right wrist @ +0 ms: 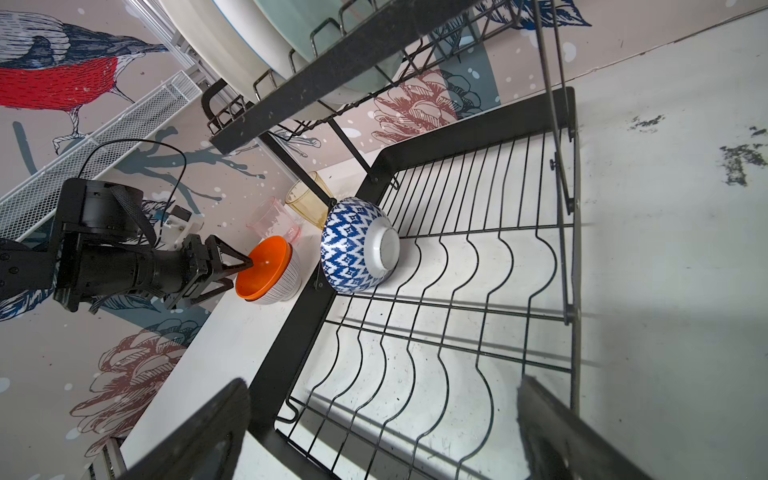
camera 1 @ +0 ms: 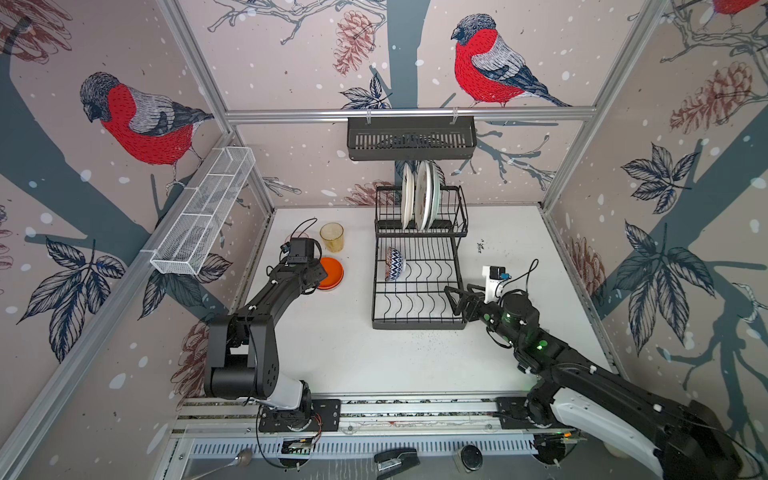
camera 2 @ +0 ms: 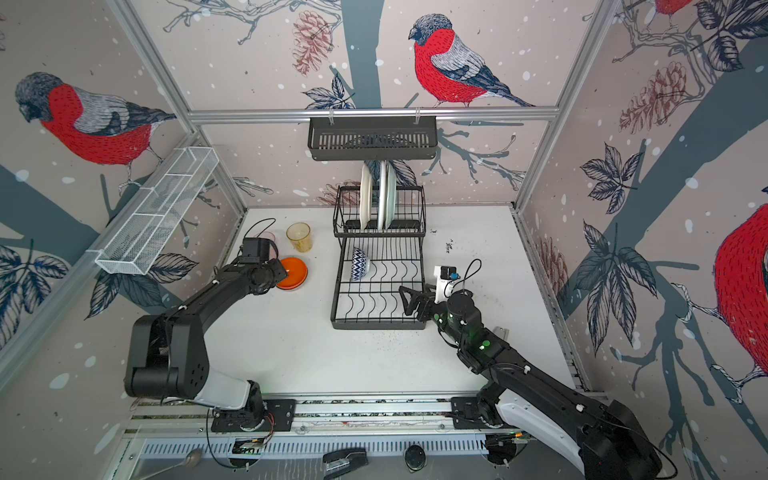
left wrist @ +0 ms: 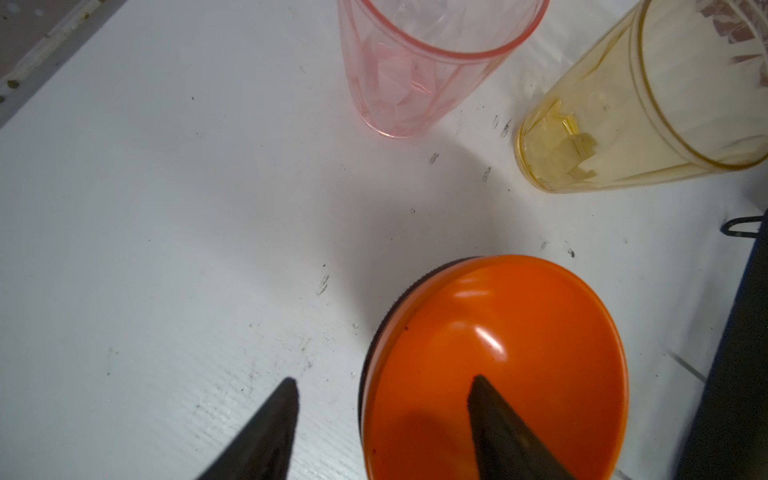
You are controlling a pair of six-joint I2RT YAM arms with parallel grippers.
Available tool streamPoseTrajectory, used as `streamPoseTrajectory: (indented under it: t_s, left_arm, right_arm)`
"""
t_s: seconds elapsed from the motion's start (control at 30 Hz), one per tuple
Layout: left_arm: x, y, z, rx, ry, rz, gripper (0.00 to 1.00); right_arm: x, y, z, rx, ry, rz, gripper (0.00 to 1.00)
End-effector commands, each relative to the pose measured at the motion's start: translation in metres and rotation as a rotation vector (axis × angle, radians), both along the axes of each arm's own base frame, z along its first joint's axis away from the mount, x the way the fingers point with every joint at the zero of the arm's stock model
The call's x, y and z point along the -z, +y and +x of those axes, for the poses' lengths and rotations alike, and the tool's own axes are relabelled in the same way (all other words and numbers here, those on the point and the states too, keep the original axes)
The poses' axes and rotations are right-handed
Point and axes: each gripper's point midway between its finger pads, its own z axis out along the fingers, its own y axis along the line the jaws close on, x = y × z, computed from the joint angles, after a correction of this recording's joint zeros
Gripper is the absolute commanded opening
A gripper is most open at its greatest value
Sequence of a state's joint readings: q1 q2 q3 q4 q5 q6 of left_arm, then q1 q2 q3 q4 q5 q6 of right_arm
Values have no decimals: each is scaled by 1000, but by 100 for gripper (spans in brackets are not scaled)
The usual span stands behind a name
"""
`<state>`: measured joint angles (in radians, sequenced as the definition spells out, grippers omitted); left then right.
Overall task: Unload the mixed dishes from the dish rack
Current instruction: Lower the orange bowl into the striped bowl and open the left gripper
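Note:
The orange bowl (left wrist: 519, 353) rests on the white table, nested in a white ribbed bowl (right wrist: 286, 282), left of the dish rack (camera 1: 415, 320). My left gripper (left wrist: 385, 380) is open across the bowl's rim, one finger over the inside and one over the table. Amber (left wrist: 623, 108) and pink (left wrist: 419, 62) tumblers stand just beyond it. A blue-patterned bowl (camera 1: 395, 262) lies on its side in the rack's lower tray. Pale plates (camera 1: 419, 195) stand upright in the raised basket. My right gripper (right wrist: 382, 382) hangs open and empty above the tray's near right corner.
A black slotted shelf basket (camera 1: 411, 139) hangs on the back rail above the plates. A long white mesh tray (camera 1: 203, 212) runs along the left wall. A stapler (camera 1: 395, 459) and a spoon (camera 1: 241, 457) lie below the front rail.

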<state>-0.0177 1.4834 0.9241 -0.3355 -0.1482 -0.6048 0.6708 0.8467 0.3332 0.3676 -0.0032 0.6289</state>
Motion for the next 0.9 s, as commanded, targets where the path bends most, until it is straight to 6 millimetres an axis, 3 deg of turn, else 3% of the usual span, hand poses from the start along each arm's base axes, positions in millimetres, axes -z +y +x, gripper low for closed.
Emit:
streamPoseTrajectory:
  t_s: [0.0,0.37,0.57,0.7,0.87]
  left_arm:
    - [-8,-6,-1,24,-14,-30,96]
    - [-18,-20,-6,88,-60,-62,97]
    - [-37,-51,-13,164,-158,-63,97]
    - [-40,-70,-16,214,-175,-106,97]
    - [-43,-96,-21,300,-233,-147,97]
  right_arm:
    - [-7,1,1,-3,-20,9,100]
    - [2,4,6,3,17,-13,99]
    - [2,13,9,-18,27,-14,99]
    - [4,21,13,-20,55,-37,100]
    - [10,48,12,-68,73,-63,100]
